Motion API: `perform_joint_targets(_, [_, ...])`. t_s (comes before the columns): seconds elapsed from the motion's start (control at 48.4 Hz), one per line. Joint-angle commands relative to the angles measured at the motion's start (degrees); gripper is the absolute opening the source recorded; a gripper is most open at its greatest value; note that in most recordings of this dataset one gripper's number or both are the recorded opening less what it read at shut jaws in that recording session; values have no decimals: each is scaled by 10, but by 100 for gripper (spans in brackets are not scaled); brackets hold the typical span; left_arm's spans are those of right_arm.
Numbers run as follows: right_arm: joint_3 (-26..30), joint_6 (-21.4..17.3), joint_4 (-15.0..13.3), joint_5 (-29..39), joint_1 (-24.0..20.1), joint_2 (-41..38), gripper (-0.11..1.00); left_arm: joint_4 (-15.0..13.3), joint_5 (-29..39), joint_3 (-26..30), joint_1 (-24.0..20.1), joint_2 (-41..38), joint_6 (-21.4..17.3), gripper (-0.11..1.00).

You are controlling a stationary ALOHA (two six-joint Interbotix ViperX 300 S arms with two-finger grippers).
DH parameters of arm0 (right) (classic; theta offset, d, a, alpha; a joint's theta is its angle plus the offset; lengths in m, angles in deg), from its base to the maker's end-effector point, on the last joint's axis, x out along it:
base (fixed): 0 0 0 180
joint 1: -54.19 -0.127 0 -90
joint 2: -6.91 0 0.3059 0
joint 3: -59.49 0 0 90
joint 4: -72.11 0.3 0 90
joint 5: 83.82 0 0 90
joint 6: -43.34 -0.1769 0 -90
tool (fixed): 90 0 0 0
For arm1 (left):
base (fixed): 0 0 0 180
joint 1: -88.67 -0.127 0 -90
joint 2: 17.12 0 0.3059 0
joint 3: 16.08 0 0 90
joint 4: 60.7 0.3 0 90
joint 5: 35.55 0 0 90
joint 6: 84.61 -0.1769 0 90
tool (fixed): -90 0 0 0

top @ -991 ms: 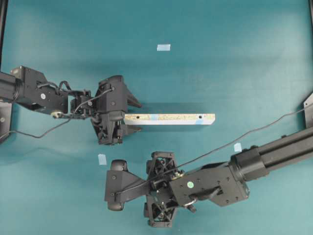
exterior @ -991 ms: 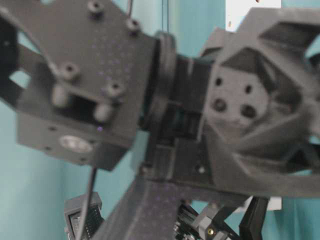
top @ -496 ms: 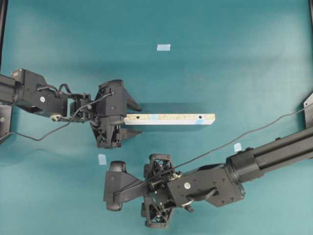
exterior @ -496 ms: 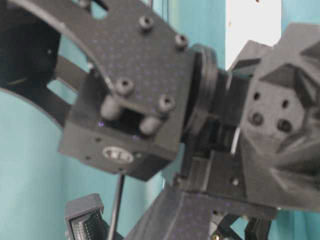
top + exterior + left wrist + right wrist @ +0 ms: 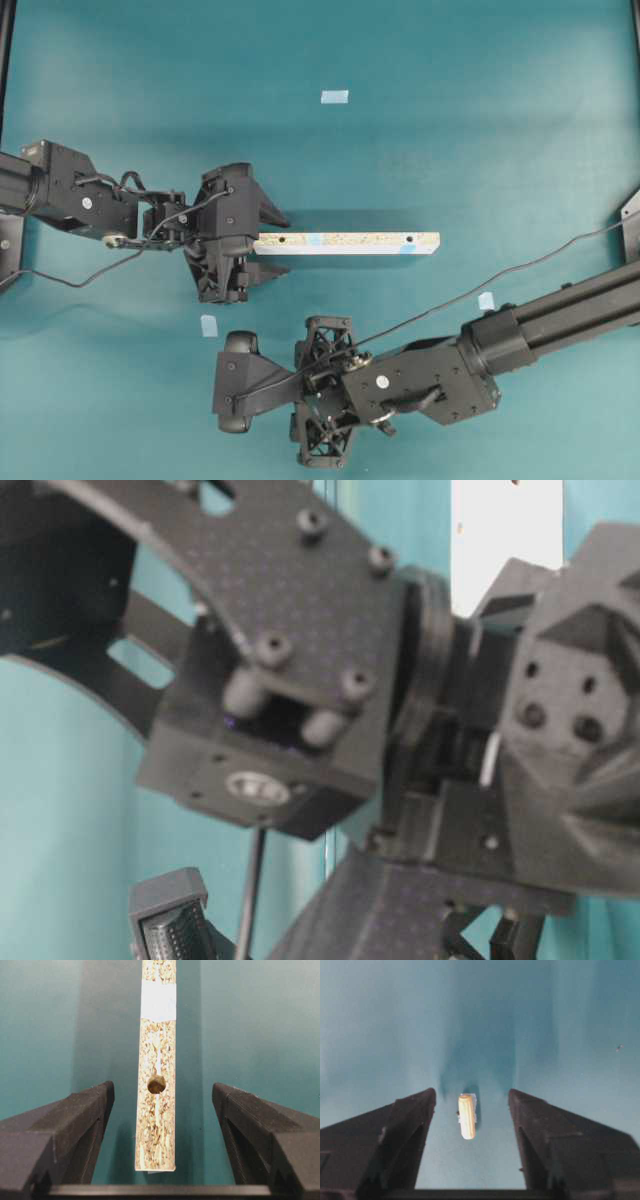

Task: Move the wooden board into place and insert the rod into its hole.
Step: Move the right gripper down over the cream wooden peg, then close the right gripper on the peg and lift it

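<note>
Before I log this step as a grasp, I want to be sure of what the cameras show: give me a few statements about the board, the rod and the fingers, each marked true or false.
1. The rod lies on the table between the right gripper's fingers, touched by neither. True.
2. The left gripper is clamped on the wooden board. False: its fingers stand apart on both sides of the board's end, with gaps.
3. The rod already sits in the board's hole. False: the hole near the left gripper is empty.
4. A pale patch crosses the board beyond that hole, seen from the left wrist. True.
5. The board stands on end. False: it lies flat along the table.
</note>
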Motion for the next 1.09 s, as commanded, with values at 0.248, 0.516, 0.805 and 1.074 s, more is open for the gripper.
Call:
perform_joint_targets(0.248, [13,1,1,-4,-7,10,42,1,-5,0,3,16,-2,77])
perform_joint_targets(0.516, [13,1,-1,-18,-7,9,42,1,-5,0,3,16,-2,77])
perform_joint_targets(0.805, [13,1,-1,-18,-7,7,41,0,-4,0,3,16,-2,77])
perform_joint_targets(1.074, [13,1,-5,-5,-7,7,32,0,-5,1,4,17,-2,77])
